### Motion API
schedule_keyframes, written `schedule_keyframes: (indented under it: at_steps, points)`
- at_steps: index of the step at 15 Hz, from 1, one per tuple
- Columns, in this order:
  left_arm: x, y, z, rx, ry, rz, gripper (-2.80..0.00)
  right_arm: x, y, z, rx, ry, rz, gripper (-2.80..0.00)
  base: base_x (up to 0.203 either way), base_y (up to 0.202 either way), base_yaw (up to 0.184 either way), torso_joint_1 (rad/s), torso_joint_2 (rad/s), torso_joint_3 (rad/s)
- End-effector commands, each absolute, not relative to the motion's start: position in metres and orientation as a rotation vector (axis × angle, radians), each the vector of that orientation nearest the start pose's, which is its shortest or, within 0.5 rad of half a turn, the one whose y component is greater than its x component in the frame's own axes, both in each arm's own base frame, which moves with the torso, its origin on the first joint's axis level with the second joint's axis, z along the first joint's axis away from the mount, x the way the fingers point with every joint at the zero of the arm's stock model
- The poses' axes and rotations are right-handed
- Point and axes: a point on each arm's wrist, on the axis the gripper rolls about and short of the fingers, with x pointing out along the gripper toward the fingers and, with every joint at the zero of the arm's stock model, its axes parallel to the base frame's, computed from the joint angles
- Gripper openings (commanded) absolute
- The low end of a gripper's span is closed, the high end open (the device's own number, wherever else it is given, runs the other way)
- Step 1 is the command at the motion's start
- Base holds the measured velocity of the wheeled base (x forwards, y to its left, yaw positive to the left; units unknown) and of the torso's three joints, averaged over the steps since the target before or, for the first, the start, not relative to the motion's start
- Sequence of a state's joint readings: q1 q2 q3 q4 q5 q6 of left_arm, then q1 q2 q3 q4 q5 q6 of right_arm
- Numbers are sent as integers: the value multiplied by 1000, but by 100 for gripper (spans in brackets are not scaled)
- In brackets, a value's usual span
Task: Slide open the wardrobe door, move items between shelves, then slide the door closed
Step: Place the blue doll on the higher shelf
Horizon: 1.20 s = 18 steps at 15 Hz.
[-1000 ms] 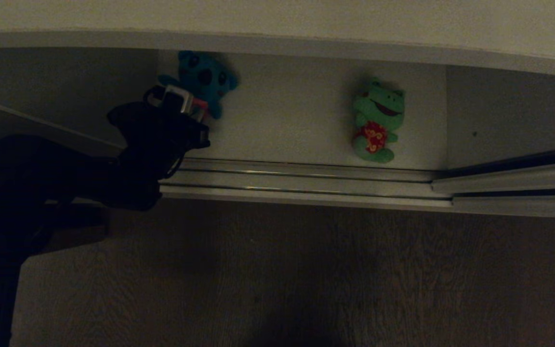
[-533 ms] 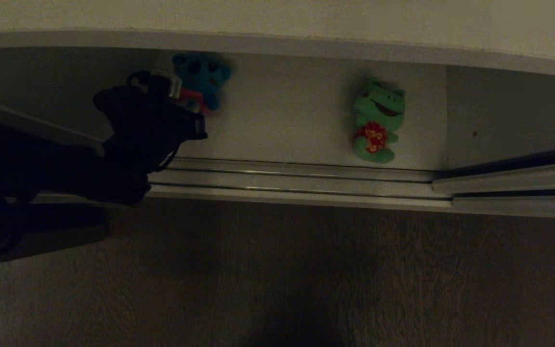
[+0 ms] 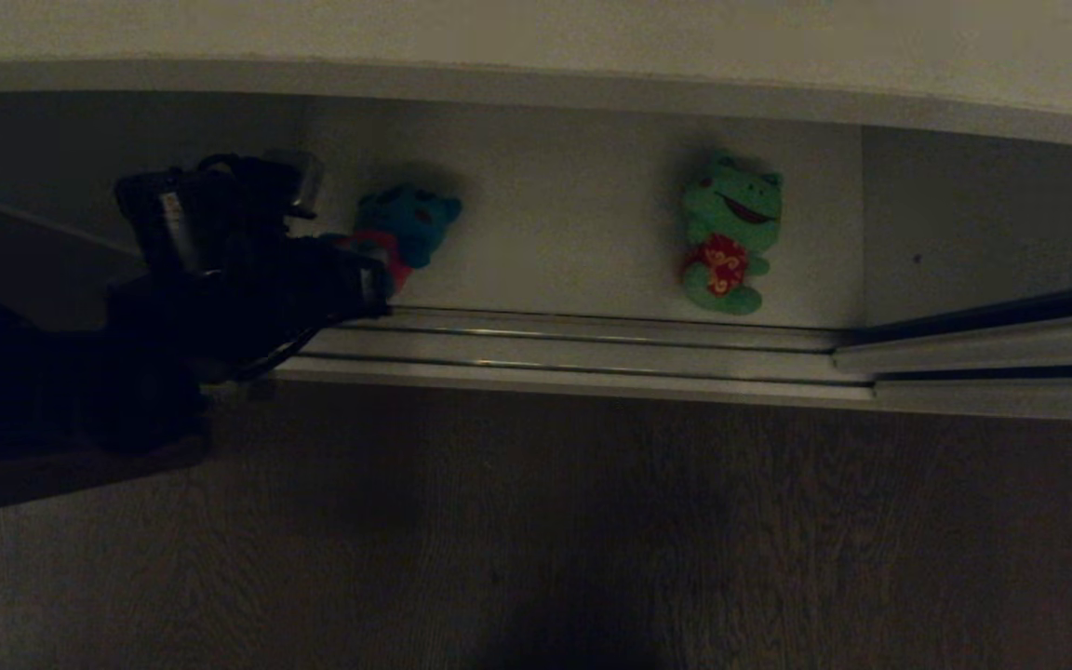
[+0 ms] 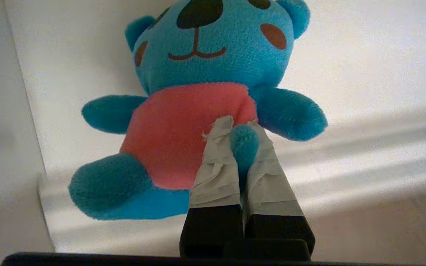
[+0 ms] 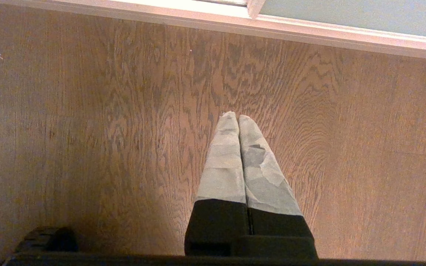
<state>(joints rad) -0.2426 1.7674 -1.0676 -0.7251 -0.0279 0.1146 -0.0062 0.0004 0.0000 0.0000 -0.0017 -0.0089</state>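
1. The bear (image 4: 198,74) is teal-blue, with a pinkish-red belly, brown cheek patches and a black nose.
2. The frog (image 3: 730,233) is green, with a red mouth and a red patch bearing yellow swirls.
3. The shelf (image 3: 573,242) is plain off-white.
4. The floor (image 5: 105,129) is brown with wavy wood grain.
5. The left gripper (image 4: 235,147) has pale grey wrapped fingers on black bases; the right gripper (image 5: 238,122) matches.
6. The sliding wardrobe door (image 5: 353,13) is pale grey-green.

Brown wood-grain floor (image 3: 592,530) is filling the lower half of the head frame, with pale metal sliding tracks (image 3: 582,349) lying across the middle above it
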Motion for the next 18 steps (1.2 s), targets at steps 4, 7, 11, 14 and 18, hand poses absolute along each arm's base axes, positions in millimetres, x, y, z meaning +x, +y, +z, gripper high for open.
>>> schedule_keyframes:
  at_steps: [4,7,11,14,18]
  points:
    - [265,-72,254,94,14,-294,-280,-23,0,75,-9,-1,-8,-280,0,0,0,0,0,0]
    - [225,-63,247,95,108,-304,-280,-23,0,75,-9,-1,-8,-280,0,0,0,0,0,0]
    - [169,-48,235,69,244,-315,-280,-23,0,75,-9,-1,-8,-280,0,0,0,0,0,0]
    - [124,-35,225,50,293,-318,-280,-23,0,75,-9,-1,-8,-280,0,0,0,0,0,0]
    - [66,-17,214,20,297,-284,-280,-23,0,75,-8,-1,-7,-280,0,0,0,0,0,0]
